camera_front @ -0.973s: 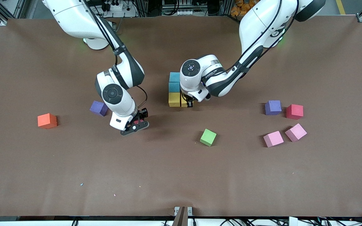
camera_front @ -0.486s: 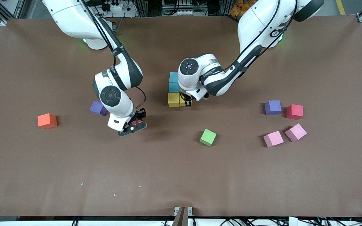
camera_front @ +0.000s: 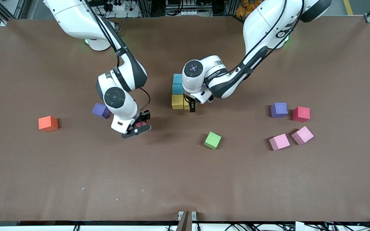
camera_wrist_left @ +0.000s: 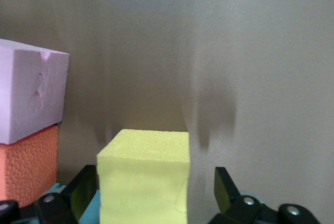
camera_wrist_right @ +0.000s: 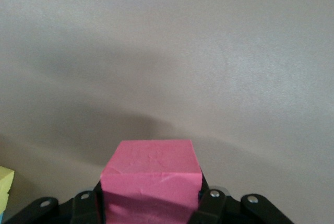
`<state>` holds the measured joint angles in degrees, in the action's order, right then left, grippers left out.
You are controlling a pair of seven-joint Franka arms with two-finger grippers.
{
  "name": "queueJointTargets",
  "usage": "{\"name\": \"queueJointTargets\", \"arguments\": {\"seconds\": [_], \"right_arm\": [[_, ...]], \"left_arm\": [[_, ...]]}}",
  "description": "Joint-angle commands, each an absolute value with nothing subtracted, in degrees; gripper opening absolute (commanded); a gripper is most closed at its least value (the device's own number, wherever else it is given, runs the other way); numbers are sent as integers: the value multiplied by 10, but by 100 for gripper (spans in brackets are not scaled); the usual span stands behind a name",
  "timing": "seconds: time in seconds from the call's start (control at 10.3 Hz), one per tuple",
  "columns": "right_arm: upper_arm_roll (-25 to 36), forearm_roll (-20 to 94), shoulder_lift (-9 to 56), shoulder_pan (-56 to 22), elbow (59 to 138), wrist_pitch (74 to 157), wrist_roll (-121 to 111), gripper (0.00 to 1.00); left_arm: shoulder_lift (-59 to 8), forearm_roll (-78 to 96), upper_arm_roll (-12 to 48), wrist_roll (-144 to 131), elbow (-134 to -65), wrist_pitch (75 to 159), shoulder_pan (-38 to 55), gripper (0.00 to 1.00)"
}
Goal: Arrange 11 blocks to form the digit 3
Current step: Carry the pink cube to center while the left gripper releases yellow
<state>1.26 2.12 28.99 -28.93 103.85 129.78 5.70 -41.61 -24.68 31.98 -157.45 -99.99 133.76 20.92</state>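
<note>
Two teal blocks (camera_front: 178,83) and a yellow block (camera_front: 177,101) stand in a line at mid-table. A second yellow block (camera_wrist_left: 145,179) sits beside the first one, between the fingers of my left gripper (camera_front: 192,107). That gripper (camera_wrist_left: 154,190) is open, with a gap showing between one finger (camera_wrist_left: 224,187) and the block. My right gripper (camera_front: 140,125) hangs over the table toward the right arm's end from this group, shut on a red block (camera_wrist_right: 151,177).
Loose blocks lie around: a purple (camera_front: 101,110) and an orange (camera_front: 48,123) toward the right arm's end, a green (camera_front: 213,140) nearer the camera, and a purple (camera_front: 279,110), a red (camera_front: 301,114) and two pink (camera_front: 279,142) toward the left arm's end.
My left gripper has opened and let go of the yellow block beside the first yellow one. My right gripper, still holding the red block, has hardly moved.
</note>
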Motion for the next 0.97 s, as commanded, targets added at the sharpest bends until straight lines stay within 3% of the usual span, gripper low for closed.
{"name": "queueJointTargets", "arguments": {"seconds": [0.0,0.19,0.49,0.88], "right_arm": [[11,28,290,-292,1026,1290,88,13],[11,28,298,-306,1010,1290,131,13],[10,41,318,-328,981,1290,192,13],[11,63,365,-369,922,1289,289,13]], "left_arm": [[-368,-250,323,-1635,-1000,1299,208,100],[-318,-233,350,-1559,-1005,1245,182,100],[-264,-196,446,-1479,-1005,1179,39,100],[-250,-195,552,-1256,-1003,1129,-177,100]]}}
